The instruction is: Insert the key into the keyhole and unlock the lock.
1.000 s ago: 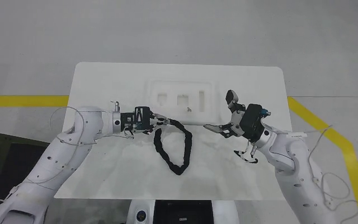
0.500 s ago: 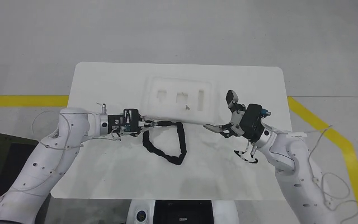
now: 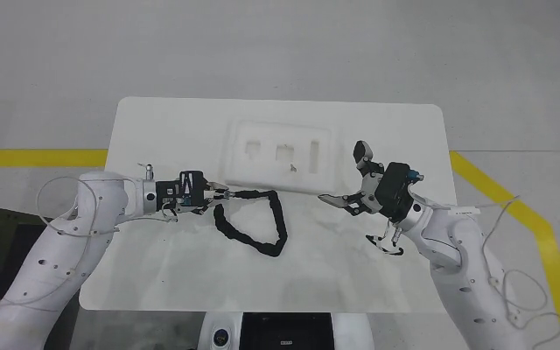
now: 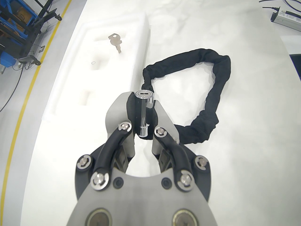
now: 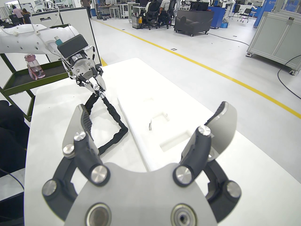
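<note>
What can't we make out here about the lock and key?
- Left wrist view: the left gripper covers the sides of the lock, hiding where the nearer end of the chain joins it.
- Top view: the key in the foam tray is too small to read its teeth.
- Right wrist view: key nearly edge-on, orientation unclear.

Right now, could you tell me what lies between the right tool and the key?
Between right tool and key, the top view shows only the foam tray and its empty slot.
</note>
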`<move>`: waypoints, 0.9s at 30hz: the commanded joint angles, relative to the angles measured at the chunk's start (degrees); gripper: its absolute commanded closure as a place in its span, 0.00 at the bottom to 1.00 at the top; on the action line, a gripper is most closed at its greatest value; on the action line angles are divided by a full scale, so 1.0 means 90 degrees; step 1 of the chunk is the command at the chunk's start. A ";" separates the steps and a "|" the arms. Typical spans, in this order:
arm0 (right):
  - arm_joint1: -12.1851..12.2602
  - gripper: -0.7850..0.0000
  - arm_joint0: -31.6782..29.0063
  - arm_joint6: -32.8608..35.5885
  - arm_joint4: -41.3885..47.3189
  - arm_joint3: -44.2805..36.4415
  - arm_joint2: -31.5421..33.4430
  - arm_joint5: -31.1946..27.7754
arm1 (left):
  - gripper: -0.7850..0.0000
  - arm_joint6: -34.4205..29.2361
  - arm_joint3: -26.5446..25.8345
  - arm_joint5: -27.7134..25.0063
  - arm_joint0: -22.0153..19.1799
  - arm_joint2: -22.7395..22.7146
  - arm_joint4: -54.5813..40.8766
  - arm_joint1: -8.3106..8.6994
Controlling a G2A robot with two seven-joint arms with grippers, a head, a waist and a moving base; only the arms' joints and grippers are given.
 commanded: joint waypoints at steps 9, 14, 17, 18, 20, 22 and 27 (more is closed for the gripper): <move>-0.0059 0.00 0.0369 0.1093 0.0449 0.0067 -0.0601 0.0459 | 1.00 -0.0003 0.0001 0.0000 -0.0001 0.0001 0.0001 -0.0001; -0.0126 0.00 0.0883 0.2719 0.0861 -0.0045 -0.1128 0.1221 | 1.00 -0.0003 0.0001 0.0000 -0.0001 0.0001 0.0001 -0.0001; -0.0182 0.00 0.1251 0.3453 0.1036 -0.0063 -0.1460 0.1604 | 1.00 -0.0003 0.0001 0.0000 -0.0001 0.0001 0.0001 -0.0001; -0.0199 0.00 0.1373 0.3727 0.1039 0.0036 -0.1565 0.1749 | 1.00 -0.0003 0.0001 0.0000 -0.0001 0.0001 0.0001 -0.0001; -0.0247 0.00 0.1621 0.4029 0.1194 0.0146 -0.1757 0.2003 | 1.00 -0.0003 0.0001 0.0000 -0.0001 0.0001 0.0001 -0.0001; -0.0293 0.00 0.1874 0.4320 0.1279 0.0257 -0.1943 0.2221 | 1.00 -0.0003 0.0001 0.0000 -0.0001 0.0001 0.0001 -0.0001; -0.0415 0.00 0.2426 0.4770 0.1421 0.0577 -0.2348 0.2728 | 1.00 -0.0003 0.0001 0.0000 -0.0001 0.0001 0.0001 -0.0001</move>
